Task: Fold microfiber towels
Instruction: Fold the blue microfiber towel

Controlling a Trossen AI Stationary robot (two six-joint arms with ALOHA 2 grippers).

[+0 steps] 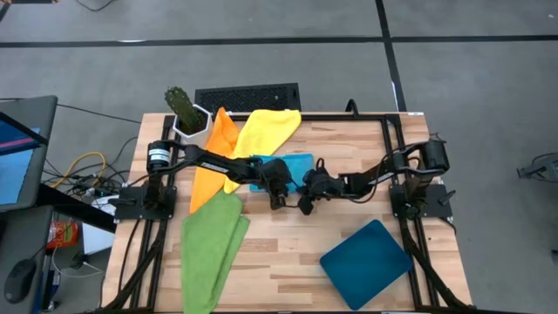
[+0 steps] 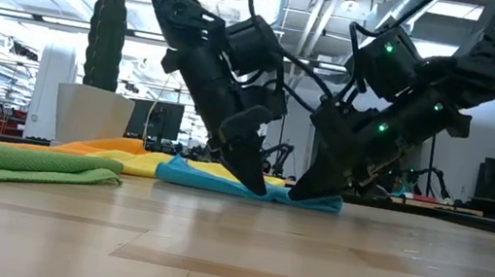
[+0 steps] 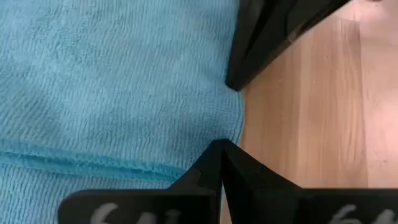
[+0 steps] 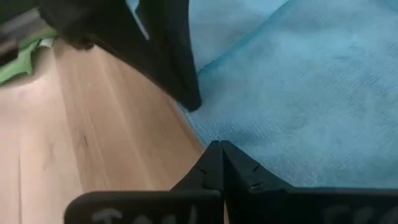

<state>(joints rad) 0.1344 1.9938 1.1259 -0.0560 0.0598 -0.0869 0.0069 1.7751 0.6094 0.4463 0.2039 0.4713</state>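
- Both arms reach in to the middle of the wooden worktop [image 1: 288,253] and meet over the light blue towel [image 1: 296,166].
- Left gripper [image 1: 277,199]: tips down at the near edge of the light blue towel [image 3: 93,87]; in the left wrist view its fingers are pressed together to a point right at the towel's hem. Whether any cloth is caught between them cannot be told.
- Right gripper [image 1: 307,204]: just beside the left one at the same near edge; in the right wrist view its fingers are likewise pressed together, tip at the border of the light blue towel [image 4: 298,93] and bare wood. Cloth pinched or not: cannot tell.
- Low view: left gripper [image 2: 256,181] and right gripper [image 2: 302,191] both slant down to the light blue towel [image 2: 212,180], tips close to each other, near or on the worktop surface.
- Light blue towel lies flat at worktop centre, partly under the arms, its far-left part touching the yellow towel [image 1: 261,131].
- Yellow towel spreads toward the far edge; orange towel [image 1: 214,157] lies beside it on the left, overlapping.
- Green towel [image 1: 209,249] lies at the near left, well apart from the grippers.
- Dark teal bin [image 1: 366,262] sits at the near right.
- Potted cactus [image 1: 185,112] stands at the far left corner.
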